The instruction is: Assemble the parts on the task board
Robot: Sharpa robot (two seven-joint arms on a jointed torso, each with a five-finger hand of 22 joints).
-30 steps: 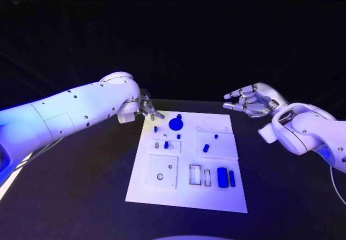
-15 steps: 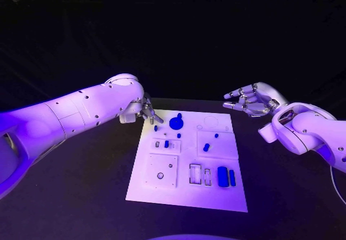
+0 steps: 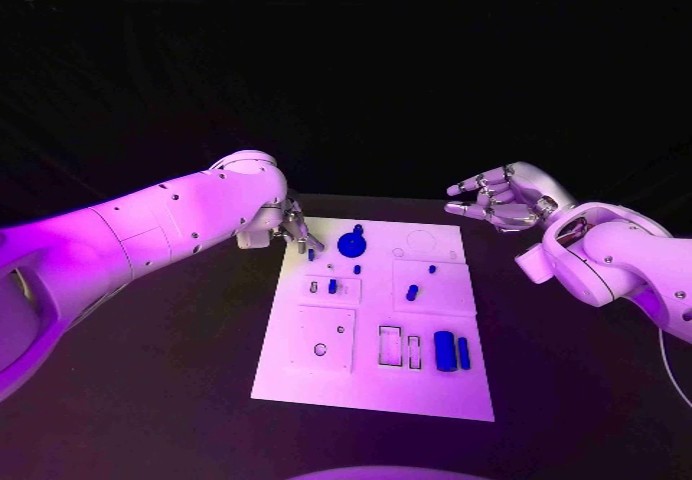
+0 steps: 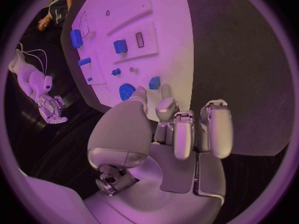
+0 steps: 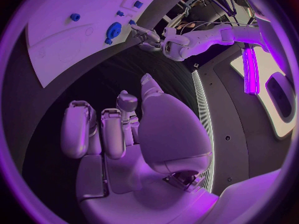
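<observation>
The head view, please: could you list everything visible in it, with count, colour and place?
Table: one, black, under everything.
Task board: one, white, at the table's middle.
Round part: one, blue, at the board's far end, near the left hand.
Long parts: two, blue, side by side at the board's near right.
Small parts: several, blue, scattered over the board's middle.
Left hand: one, silver, at the board's far left corner.
Right hand: one, silver, raised beyond the board's far right corner, holding nothing.

A dark counter [image 3: 159, 380] lies under violet light with a black backdrop [image 3: 346, 90] beyond its far edge, while the right wrist view catches a glowing pink light strip [image 5: 250, 67] on a pale panel
</observation>
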